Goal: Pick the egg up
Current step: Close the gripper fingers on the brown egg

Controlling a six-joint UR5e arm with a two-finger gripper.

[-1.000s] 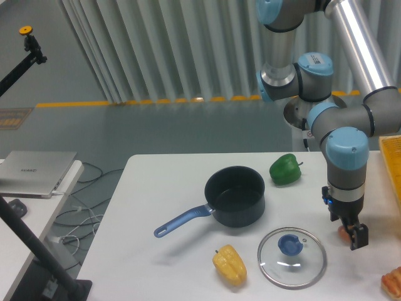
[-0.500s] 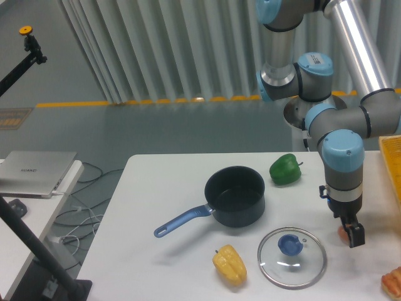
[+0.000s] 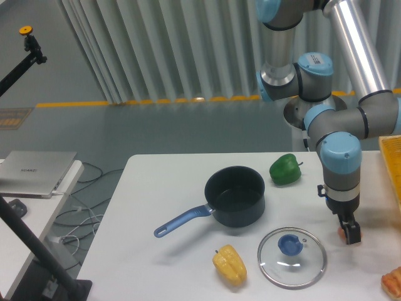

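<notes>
The egg (image 3: pixel 341 232) is a small brownish-orange oval on the white table (image 3: pixel 163 207) at the right, and only its left sliver shows. My gripper (image 3: pixel 349 233) points straight down over it, its dark fingers (image 3: pixel 354 236) reaching the table beside and in front of the egg. The fingers look spread around the egg rather than pressed on it. The egg rests on the table.
A glass lid with a blue knob (image 3: pixel 291 256) lies just left of the gripper. A dark pot with a blue handle (image 3: pixel 235 195), a green pepper (image 3: pixel 285 168) and a yellow pepper (image 3: pixel 229 264) stand further left. An orange-red food piece (image 3: pixel 393 280) sits at the right edge.
The gripper has shifted a little left and turned about its vertical axis, so its fingers look narrower and closer around the egg. The egg has not moved.
</notes>
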